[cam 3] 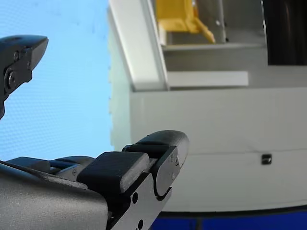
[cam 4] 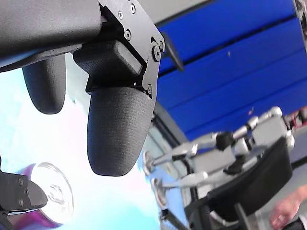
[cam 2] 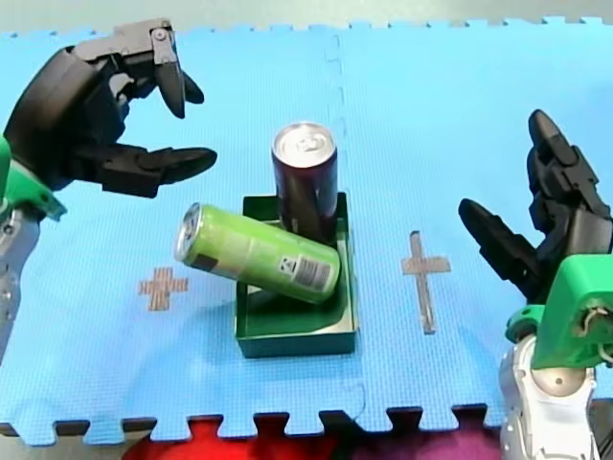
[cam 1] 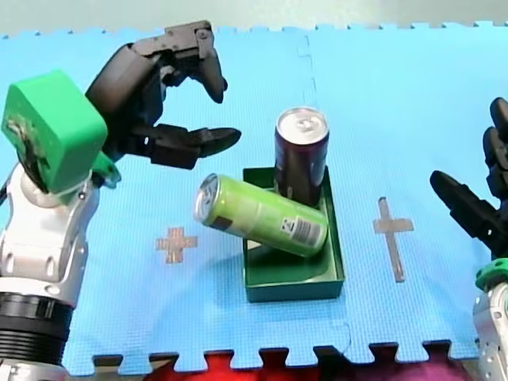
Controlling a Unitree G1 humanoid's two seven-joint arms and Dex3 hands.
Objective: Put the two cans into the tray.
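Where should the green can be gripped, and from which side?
Probably around the body of the green can near its silver top, from the left with the free left hand hovering there. That end sticks out over the tray's left rim; the other lies in the tray against the upright dark can. The free right hand is at the right.

A blue foam mat (cam 1: 397,119) of interlocking tiles covers the bench, a jagged seam (cam 1: 305,71) running across it. Two grey tape crosses lie on the mat, one (cam 1: 176,245) left of the seam and one (cam 1: 392,238) right of it. A red and purple surface (cam 1: 270,367) shows past the mat's near toothed edge. Beyond the mat stand a white wall (cam 3: 216,143) with a yellow object (cam 3: 184,19) above a ledge, dark blue panels (cam 4: 230,72), and a white-and-silver machine (cam 4: 225,148).
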